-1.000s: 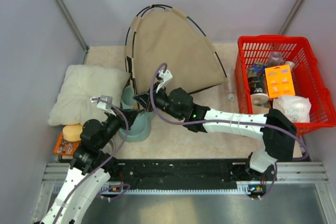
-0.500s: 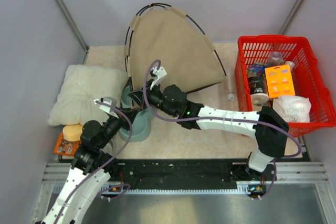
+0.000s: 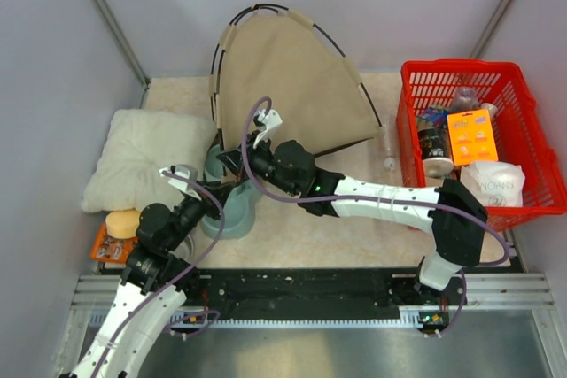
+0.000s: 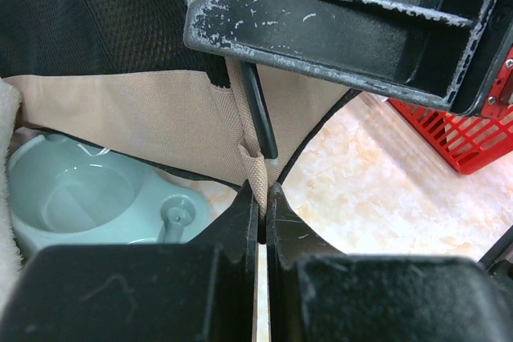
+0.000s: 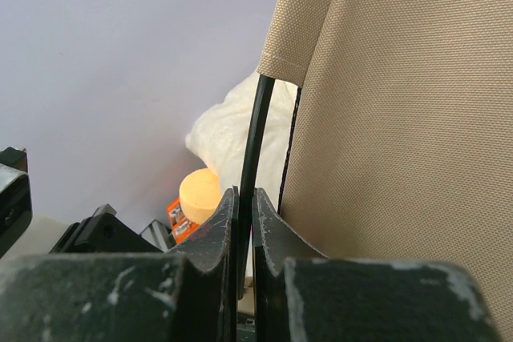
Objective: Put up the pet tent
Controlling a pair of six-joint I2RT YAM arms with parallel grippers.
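**Both grippers pinched on the lower left corner of the pet tent**

The pet tent [image 3: 288, 86] stands at the back middle of the table [image 3: 354, 227], its tan panel facing the overhead camera and thin black poles running along its curved edges. It lies between a cream pillow [image 3: 142, 157] on the left and a red basket [image 3: 461, 66] of packaged goods on the right, touching neither the basket nor, as far as can be seen, the pillow. Its lower left corner hangs over a pale teal pet bowl [image 3: 232, 219], and both arms meet there.

The left gripper [image 4: 260, 202] reaches up from the near left. Its jaws are closed to a slit on the tan fabric sleeve [image 4: 255, 162] at the foot of a black pole [image 4: 258, 110]. The dark mesh lining shows above it in the wrist view.

The right gripper [image 5: 244, 210] stretches across from the right, just above the left one. Its jaws are clamped tight on a black pole beside the edge of the tan fabric [image 5: 385, 118].

An orange round item [image 3: 122, 221] sits at the near left corner, beside the pillow.
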